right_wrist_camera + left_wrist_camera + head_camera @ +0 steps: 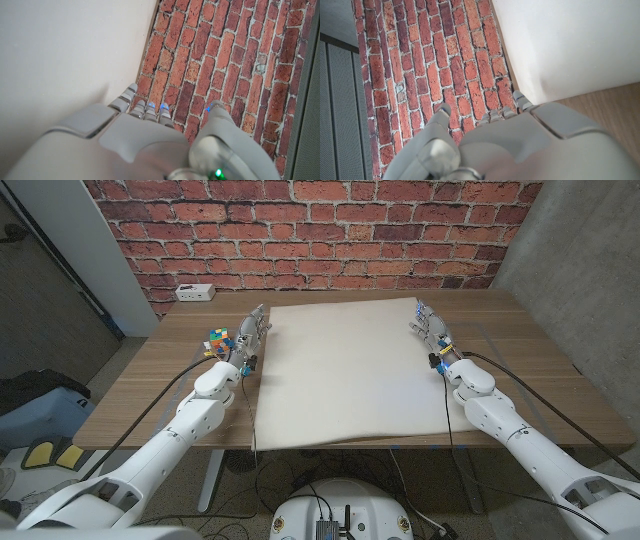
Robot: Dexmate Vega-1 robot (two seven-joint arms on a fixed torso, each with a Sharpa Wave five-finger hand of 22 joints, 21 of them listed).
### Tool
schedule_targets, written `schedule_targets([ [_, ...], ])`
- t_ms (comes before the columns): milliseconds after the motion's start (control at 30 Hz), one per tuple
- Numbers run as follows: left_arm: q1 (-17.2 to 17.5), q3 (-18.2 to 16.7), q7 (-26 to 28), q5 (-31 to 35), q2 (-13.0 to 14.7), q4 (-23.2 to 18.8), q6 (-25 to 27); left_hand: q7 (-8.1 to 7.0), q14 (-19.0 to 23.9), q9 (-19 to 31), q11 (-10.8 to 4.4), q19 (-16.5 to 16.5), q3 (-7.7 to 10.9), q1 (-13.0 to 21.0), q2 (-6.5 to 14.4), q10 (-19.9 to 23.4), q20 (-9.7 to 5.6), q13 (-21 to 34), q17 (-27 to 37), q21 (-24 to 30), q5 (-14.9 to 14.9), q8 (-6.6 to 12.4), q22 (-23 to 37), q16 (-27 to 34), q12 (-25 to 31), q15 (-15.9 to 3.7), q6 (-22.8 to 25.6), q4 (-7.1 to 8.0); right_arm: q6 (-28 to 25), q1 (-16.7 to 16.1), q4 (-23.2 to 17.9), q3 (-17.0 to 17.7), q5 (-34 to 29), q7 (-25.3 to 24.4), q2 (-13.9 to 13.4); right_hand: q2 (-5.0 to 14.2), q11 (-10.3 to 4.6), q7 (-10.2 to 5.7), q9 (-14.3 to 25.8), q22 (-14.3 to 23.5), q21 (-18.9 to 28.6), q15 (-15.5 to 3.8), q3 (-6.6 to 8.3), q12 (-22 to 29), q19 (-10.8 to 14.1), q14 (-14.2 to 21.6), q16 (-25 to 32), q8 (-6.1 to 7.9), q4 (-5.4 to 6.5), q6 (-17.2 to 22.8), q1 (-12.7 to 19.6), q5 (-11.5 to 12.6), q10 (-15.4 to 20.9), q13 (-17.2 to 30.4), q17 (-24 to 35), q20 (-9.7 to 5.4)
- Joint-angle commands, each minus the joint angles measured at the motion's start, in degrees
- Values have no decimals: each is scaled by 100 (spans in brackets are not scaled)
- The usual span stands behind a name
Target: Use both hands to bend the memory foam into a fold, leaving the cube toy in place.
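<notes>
I see the foam lying flat and unfolded across the middle of the bench, a pale sheet that reaches from near the far edge to the near edge, where its front border overhangs a little. My left hand stands at the foam's left edge near the far corner, fingers reaching away from me; it is open and raised clear of the foam, not pinching the sheet. In the left wrist view the fingers lie close together, pointing at the brick wall, with the foam just beside them. My right hand stands the same way at the foam's right edge near the far corner. In the right wrist view its fingers sit side by side above the foam's border, the thumb held a little apart; nothing is held. The cube sits on the bench just left of my left hand, off the foam. A small white box lies at the far left corner of the bench by the wall.
</notes>
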Motion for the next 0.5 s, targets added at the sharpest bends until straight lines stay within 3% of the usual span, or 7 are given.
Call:
schedule_targets([
  [33,10,67,88,150,22,-41,10,-9,-522,7,-33,-247,38,55,-8,-604,-40,23,19,26,33,40,23,28,40,-107,-719,-9,16,11,3,6,-128,-88,-76,19,74,5,13,8,39,16,73,60,80,0,60,49,-31,87,95,43,87,9,-10,36],
  [500,346,41,496,456,349,-723,178,8,-394,8,9,-108,36,108,-23,-468,40,23,6,7,35,82,22,63,96,-90,-586,-63,-85,-333,-485,58,-299,-310,-395,76,97,16,14,8,51,31,140,85,167,78,77,69,-93,162,199,50,191,9,-46,38],
])
